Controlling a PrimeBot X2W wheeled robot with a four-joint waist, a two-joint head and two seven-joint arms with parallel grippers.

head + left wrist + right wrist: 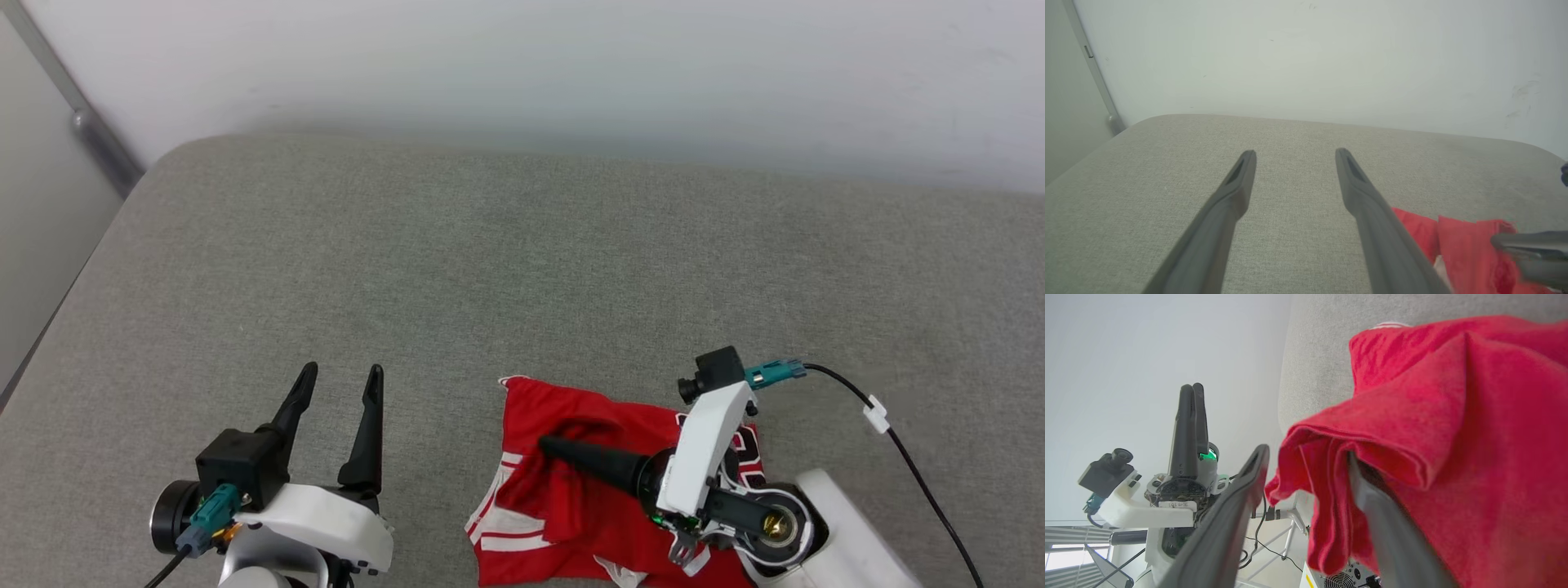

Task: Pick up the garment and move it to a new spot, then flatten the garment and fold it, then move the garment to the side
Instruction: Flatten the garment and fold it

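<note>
The head view's bottom edge cuts off the near side of the shirt (571, 506), and the right gripper (563, 453) covers most of the print (753, 457); we cannot read it. From the right wrist, a red fold (1372, 437) hides one finger's (1384, 522) tip. From the left wrist, the shirt is blurred and cropped at the corner.
</note>
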